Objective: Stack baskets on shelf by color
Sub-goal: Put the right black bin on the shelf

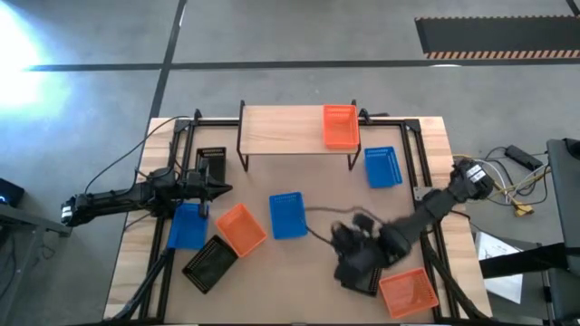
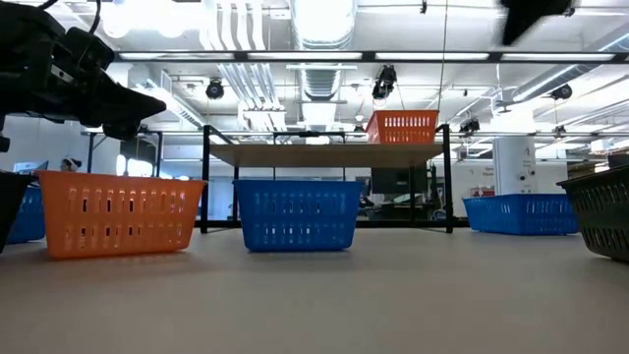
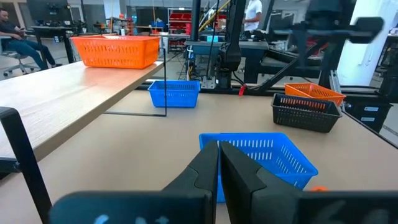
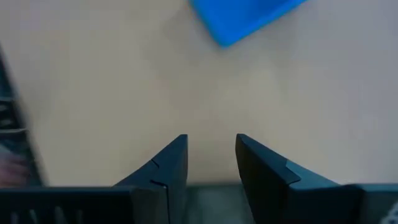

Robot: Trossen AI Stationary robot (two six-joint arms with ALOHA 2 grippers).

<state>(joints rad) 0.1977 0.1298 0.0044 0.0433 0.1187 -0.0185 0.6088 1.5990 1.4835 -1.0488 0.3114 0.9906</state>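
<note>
The shelf (image 1: 281, 131) stands at the table's far side with one orange basket (image 1: 340, 125) on its right end. On the table lie three blue baskets (image 1: 382, 167) (image 1: 288, 215) (image 1: 188, 226), two orange ones (image 1: 241, 228) (image 1: 408, 292) and three black ones (image 1: 210, 263) (image 1: 210, 161) (image 1: 362, 272). My left gripper (image 1: 222, 188) (image 3: 219, 152) is shut and empty, hovering left of the middle blue basket (image 3: 261, 155). My right gripper (image 1: 349, 240) (image 4: 211, 149) is open and empty, pointing down over bare table near a blue basket (image 4: 245, 15).
Black rails (image 1: 412, 163) frame the tabletop. In the low view an orange basket (image 2: 118, 211), a blue one (image 2: 297, 211) and a black one (image 2: 601, 211) stand in front of the shelf (image 2: 324, 152). The shelf's left and middle are bare. A person sits beyond the table (image 3: 18, 37).
</note>
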